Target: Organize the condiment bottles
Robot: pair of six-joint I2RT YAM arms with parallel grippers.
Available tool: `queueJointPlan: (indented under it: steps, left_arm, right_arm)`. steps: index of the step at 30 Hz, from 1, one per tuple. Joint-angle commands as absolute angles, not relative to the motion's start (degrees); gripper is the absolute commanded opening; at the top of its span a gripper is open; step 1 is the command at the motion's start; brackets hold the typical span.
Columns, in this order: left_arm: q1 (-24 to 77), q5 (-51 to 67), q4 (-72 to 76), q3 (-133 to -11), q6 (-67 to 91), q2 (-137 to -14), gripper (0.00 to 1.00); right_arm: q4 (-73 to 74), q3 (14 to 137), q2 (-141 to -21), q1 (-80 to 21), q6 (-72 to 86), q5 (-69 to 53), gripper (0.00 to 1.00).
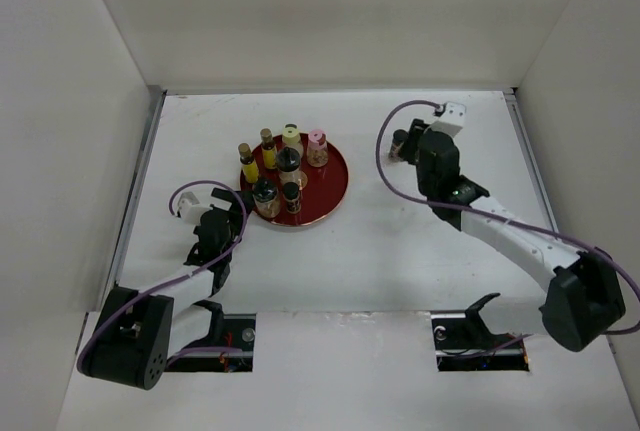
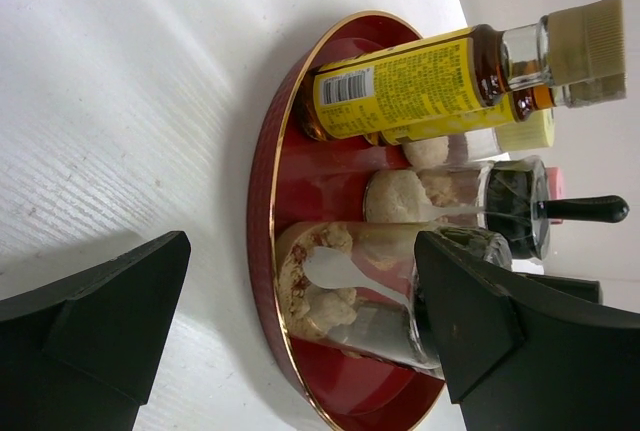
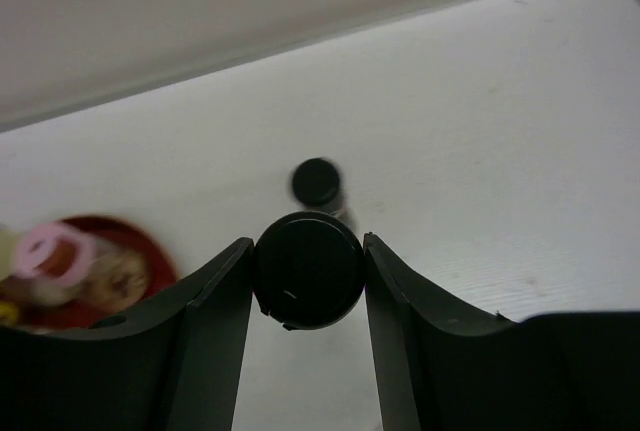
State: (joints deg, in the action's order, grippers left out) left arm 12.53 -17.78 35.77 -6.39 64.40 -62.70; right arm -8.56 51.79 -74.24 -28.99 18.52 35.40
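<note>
A round red tray [image 1: 330,191] holds several condiment bottles: two slim yellow ones [image 1: 248,163], a cream yellow-lidded one [image 1: 291,138], a pink-lidded one [image 1: 317,147] and dark black-capped ones [image 1: 265,194]. My left gripper [image 1: 235,219] is open at the tray's near left rim. In the left wrist view its fingers [image 2: 100,321] stand wide apart, with a black-capped glass jar [image 2: 350,291] ahead of them. My right gripper [image 3: 308,281] is shut on a black-capped bottle [image 3: 308,269], right of the tray over the table [image 1: 400,144]. A second black-capped bottle [image 3: 317,183] stands on the table just beyond it.
White walls enclose the table at the back [image 1: 330,21] and on both sides. The table top [image 1: 400,261] is white. The pink lid [image 3: 50,251] and the tray rim [image 3: 150,251] show at the left of the right wrist view.
</note>
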Motion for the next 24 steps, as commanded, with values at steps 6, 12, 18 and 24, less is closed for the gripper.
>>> queueJointPlan:
  steps: [6, 12, 18, 24]
  left_arm:
    - [13.4, -18.89, 38.41, -7.21, 63.72, -60.65, 1.0]
    - [13.05, -18.72, 38.23, -6.5, 63.63, -59.07, 1.0]
    - [13.4, -18.28, 37.88, -6.77, 63.9, -59.77, 1.0]
    - [13.58, -18.11, 38.06, -6.86, 63.9, -60.55, 1.0]
  right_arm:
    - [-16.0, 58.34, -85.14, -44.41, 21.45, 28.04, 0.37]
    - [-15.73, 67.84, -96.93, -49.69, 17.85, 29.0, 0.36]
    - [-14.77, 71.37, -104.14, -52.33, 17.14, 30.49, 0.37]
    - [-15.29, 71.54, -106.96, -53.22, 16.52, 32.25, 0.38]
